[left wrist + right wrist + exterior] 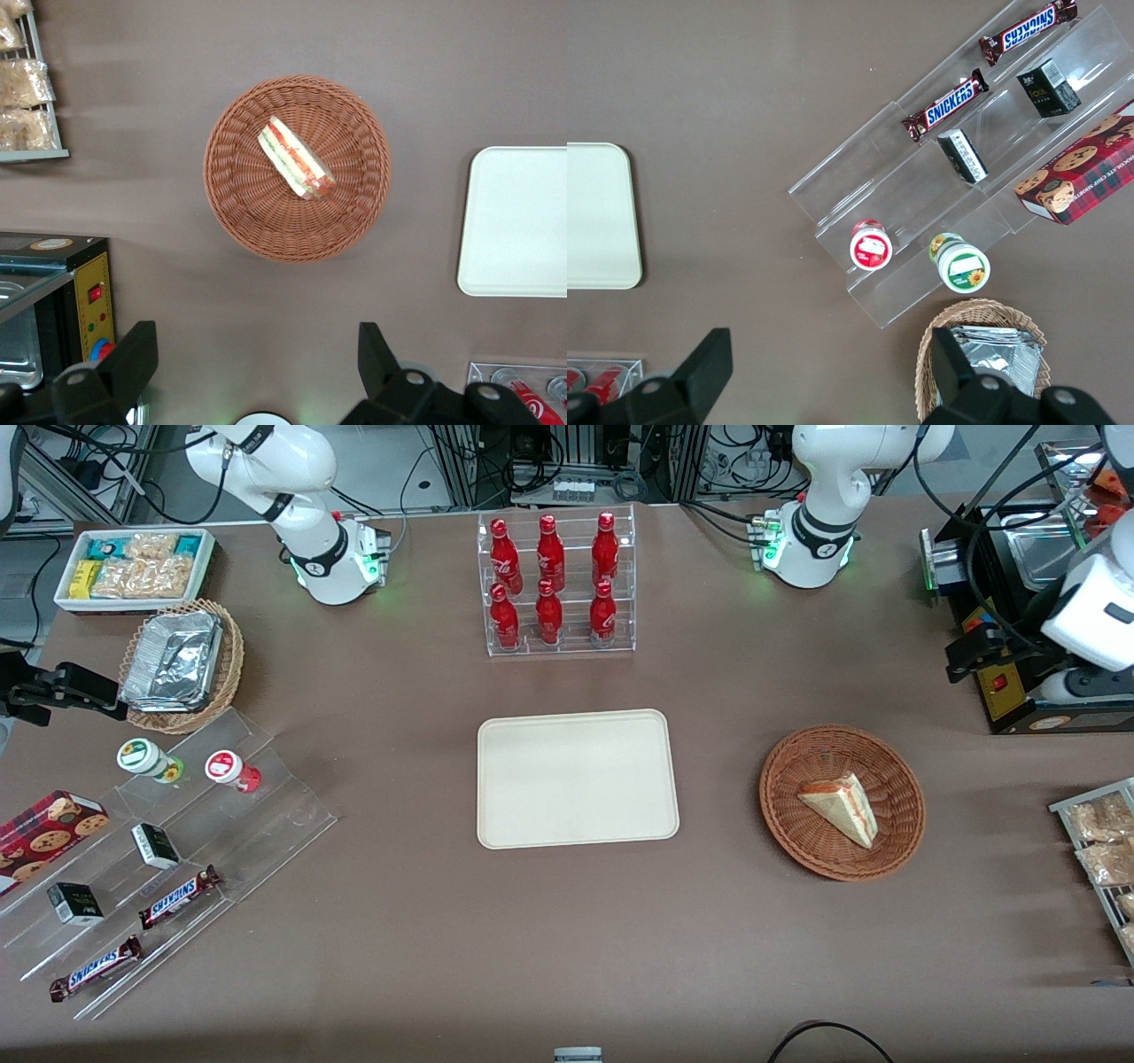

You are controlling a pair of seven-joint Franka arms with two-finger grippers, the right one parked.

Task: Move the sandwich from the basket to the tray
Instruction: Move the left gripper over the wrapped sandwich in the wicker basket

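the sandwich (842, 808) lies in the reddish-brown woven basket (904, 841), which sits on the brown table (532, 939) toward the working arm's end. it is a triangular wedge lying on its side. in the front view its long axis runs on a slant: one tip points toward the front camera and slightly toward the working arm's end, the other tip toward the tray. the wrist view shows the cut edge, with red-orange and green layers running the length of the wedge (295, 158) between pale bread.

beside the basket, toward the middle of the table and well apart from it, lies the cream tray (578, 778), flat, with nothing on it.

farther from the front camera than the tray stands a clear rack of red bottles (554, 584).

the gripper (961, 657) is held high above the table near the black appliance (1028, 602), apart from the basket and looking straight down on it. its two dark fingers (133, 359) stand wide apart, gripping nothing.
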